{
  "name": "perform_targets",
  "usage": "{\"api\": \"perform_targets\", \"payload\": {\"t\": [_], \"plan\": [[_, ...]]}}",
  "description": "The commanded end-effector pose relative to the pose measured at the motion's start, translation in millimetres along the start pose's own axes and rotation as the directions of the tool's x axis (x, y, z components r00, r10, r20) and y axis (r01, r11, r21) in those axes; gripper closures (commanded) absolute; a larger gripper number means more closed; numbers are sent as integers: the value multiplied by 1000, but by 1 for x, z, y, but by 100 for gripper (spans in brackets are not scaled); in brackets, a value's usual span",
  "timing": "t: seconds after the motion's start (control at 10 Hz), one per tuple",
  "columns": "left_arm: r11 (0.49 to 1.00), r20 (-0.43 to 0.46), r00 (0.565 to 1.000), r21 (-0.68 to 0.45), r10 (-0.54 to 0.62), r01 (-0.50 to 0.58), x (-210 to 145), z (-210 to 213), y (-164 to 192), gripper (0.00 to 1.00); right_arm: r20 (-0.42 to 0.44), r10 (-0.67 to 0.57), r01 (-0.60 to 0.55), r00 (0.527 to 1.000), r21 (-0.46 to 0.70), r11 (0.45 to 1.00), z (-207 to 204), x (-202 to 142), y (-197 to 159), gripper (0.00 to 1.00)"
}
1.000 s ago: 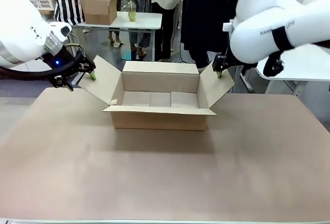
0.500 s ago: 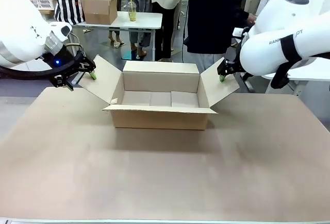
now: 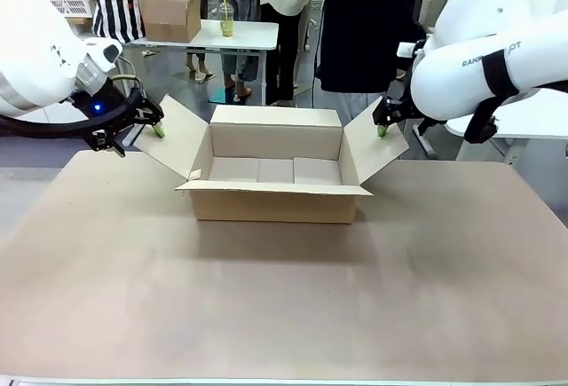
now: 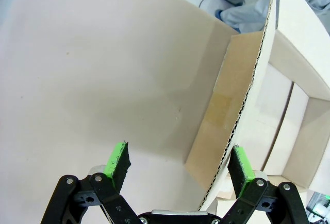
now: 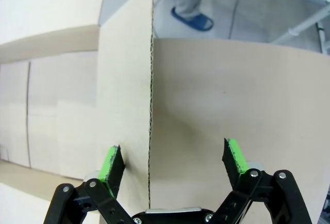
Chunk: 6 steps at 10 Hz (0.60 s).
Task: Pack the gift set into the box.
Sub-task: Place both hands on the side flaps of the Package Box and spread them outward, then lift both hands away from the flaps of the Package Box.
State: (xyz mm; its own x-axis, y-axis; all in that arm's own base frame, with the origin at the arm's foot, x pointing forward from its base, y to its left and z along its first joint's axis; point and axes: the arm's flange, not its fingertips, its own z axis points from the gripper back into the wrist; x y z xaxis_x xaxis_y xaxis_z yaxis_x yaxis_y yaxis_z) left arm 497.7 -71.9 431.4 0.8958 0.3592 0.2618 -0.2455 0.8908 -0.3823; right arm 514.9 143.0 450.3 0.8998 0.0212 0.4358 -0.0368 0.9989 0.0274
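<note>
Currently box (image 3: 275, 204) sits open on desk (image 3: 266, 306); left gripper (image 3: 156, 129) and right gripper (image 3: 382, 129), both spread wide, straddle its side flaps (image 3: 177, 142).

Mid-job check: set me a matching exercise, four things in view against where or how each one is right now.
Things:
1. left tool
2. right tool
3. box
4. small carton

Places or states:
A. on the white table far behind
B. open, astride the right side flap
C. back edge of the brown table, flaps spread
D. open, astride the left side flap

Pairs: 1-D, 2-B, 3-C, 4-A
</note>
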Motion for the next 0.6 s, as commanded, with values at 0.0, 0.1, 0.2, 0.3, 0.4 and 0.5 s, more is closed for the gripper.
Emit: {"api": "perform_targets", "payload": {"t": [0.0,0.1,0.2,0.3,0.4,0.5], "plan": [[1000,14,1000,16,8,-8,0,1,-1,0,6,-22,22,1000,-26,999,1,2,5,0],[1000,14,1000,16,8,-8,0,1,-1,0,6,-22,22,1000,-26,999,1,2,5,0],[1000,14,1000,16,8,-8,0,1,-1,0,6,-22,22,1000,-26,999,1,2,5,0],[1000,14,1000,16,8,-8,0,1,-1,0,6,-22,22,1000,-26,999,1,2,5,0],[1000,14,1000,16,8,-8,0,1,-1,0,6,-22,22,1000,-26,999,1,2,5,0],[1000,14,1000,16,8,-8,0,1,-1,0,6,-22,22,1000,-26,999,1,2,5,0]]}}
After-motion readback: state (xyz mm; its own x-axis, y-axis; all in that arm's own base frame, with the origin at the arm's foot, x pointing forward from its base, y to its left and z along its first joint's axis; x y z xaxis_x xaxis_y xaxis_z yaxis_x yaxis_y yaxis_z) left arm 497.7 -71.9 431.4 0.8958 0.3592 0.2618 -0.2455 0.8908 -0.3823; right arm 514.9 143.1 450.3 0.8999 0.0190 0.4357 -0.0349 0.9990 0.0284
